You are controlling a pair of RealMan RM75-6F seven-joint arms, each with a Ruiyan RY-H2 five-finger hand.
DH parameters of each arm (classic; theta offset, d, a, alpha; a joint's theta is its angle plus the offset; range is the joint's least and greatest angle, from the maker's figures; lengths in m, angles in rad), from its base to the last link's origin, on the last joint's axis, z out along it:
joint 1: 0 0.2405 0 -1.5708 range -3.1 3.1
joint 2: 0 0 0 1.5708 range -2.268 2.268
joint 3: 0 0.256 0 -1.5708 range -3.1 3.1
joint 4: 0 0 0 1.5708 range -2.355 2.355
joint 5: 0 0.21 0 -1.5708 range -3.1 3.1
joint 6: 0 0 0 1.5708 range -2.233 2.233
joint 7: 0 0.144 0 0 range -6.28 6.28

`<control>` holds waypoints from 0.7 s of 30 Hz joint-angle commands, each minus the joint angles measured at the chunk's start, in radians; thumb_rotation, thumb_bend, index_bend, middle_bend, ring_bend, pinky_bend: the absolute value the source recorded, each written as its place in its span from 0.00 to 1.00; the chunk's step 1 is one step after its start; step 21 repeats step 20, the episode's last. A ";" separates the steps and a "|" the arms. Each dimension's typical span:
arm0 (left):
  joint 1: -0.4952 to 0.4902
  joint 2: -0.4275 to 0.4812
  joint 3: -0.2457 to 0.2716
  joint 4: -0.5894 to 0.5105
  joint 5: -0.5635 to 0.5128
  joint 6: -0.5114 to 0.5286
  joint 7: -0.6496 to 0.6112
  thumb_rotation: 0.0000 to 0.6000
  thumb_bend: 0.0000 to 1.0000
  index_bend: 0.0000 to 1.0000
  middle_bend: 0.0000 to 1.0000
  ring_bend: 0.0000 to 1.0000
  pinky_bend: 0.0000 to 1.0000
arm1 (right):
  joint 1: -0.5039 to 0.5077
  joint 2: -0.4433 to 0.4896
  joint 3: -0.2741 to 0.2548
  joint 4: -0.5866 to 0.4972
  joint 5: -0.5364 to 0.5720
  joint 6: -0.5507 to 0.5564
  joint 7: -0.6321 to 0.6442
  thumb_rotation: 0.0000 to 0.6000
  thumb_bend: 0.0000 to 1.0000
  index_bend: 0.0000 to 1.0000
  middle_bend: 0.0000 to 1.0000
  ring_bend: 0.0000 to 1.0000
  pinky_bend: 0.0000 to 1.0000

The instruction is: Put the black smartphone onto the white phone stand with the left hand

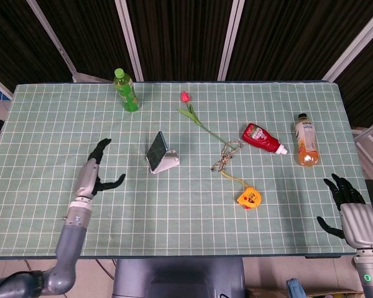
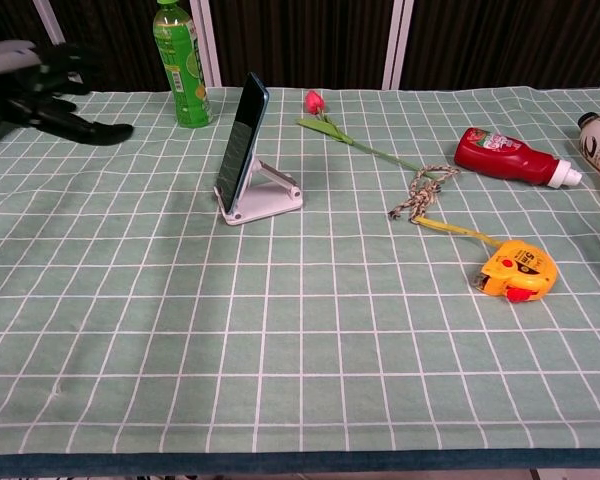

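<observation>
The black smartphone (image 1: 156,148) (image 2: 241,140) leans upright on the white phone stand (image 1: 166,163) (image 2: 267,196), left of the table's middle. My left hand (image 1: 98,173) (image 2: 40,90) is well to the left of the stand, apart from it, fingers spread and holding nothing. At the table's near right corner my right hand (image 1: 345,202) hangs off the edge, fingers apart and empty; the chest view does not show it.
A green bottle (image 1: 126,90) (image 2: 183,63) stands at the back left. A red tulip (image 1: 196,117) (image 2: 355,138), a rope (image 1: 227,155), a red ketchup bottle (image 1: 262,138) (image 2: 510,158), an amber bottle (image 1: 306,139) and a yellow tape measure (image 1: 248,197) (image 2: 518,272) lie to the right.
</observation>
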 commanded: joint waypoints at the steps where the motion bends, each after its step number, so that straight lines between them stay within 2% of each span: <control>1: 0.114 0.222 0.157 -0.045 0.242 0.019 -0.016 1.00 0.22 0.04 0.00 0.00 0.00 | -0.001 -0.001 0.000 -0.001 0.000 0.001 -0.004 1.00 0.34 0.12 0.02 0.00 0.19; 6: 0.188 0.354 0.267 0.006 0.425 0.072 -0.037 1.00 0.17 0.00 0.00 0.00 0.00 | -0.002 -0.001 0.000 -0.002 0.000 0.004 -0.009 1.00 0.34 0.12 0.02 0.00 0.19; 12: 0.287 0.397 0.352 0.131 0.554 0.199 -0.046 1.00 0.15 0.00 0.00 0.00 0.00 | -0.004 -0.002 0.000 -0.001 -0.002 0.007 -0.008 1.00 0.34 0.12 0.02 0.00 0.19; 16: 0.348 0.384 0.384 0.236 0.601 0.284 -0.059 1.00 0.15 0.00 0.00 0.00 0.00 | -0.004 -0.002 -0.001 -0.001 -0.003 0.008 -0.008 1.00 0.34 0.12 0.02 0.00 0.19; 21: 0.374 0.380 0.385 0.284 0.611 0.321 -0.092 1.00 0.14 0.00 0.00 0.00 0.00 | -0.005 -0.003 -0.002 0.000 -0.006 0.010 -0.008 1.00 0.34 0.12 0.02 0.00 0.19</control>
